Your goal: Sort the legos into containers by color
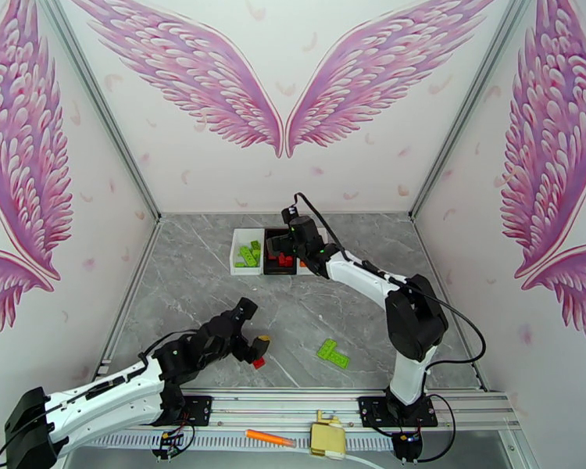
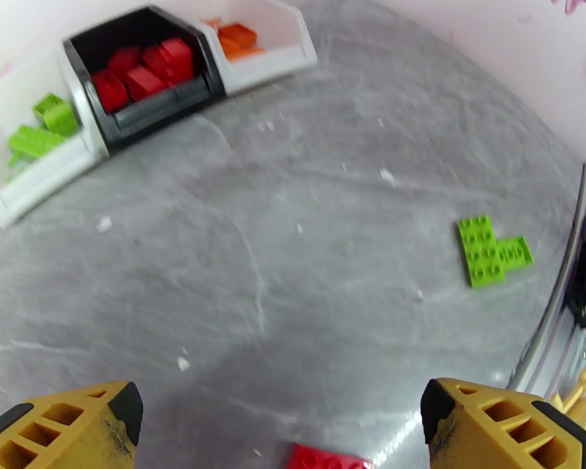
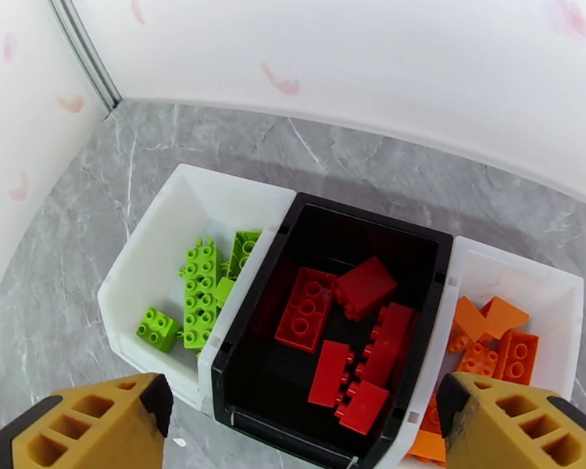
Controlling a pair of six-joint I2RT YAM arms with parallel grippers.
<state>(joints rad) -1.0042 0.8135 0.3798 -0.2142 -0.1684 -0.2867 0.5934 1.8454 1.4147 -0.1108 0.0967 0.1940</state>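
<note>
Three containers stand side by side at the back. The white tray [image 3: 137, 252] holds lime green legos [image 3: 201, 295]. In the black tray [image 3: 371, 220] lie several red legos [image 3: 348, 330]. The other white tray [image 3: 519, 263] holds orange legos [image 3: 496, 338]. My right gripper [image 3: 301, 424] hangs open over the black tray [image 1: 280, 238] with nothing between its fingers. My left gripper [image 2: 281, 420] is open low over the table, a red lego [image 2: 324, 456] lying just below its gap. In the top view that gripper [image 1: 259, 349] is at the front left with the red lego [image 1: 259, 363] beside it. Joined green legos [image 1: 334, 353] lie loose to its right.
An orange marker-like stick [image 1: 269, 438] and a beige block [image 1: 327, 439] lie on the metal rail at the near edge. Walls close in the table on three sides. The right arm stretches from its base [image 1: 406, 404] across to the trays.
</note>
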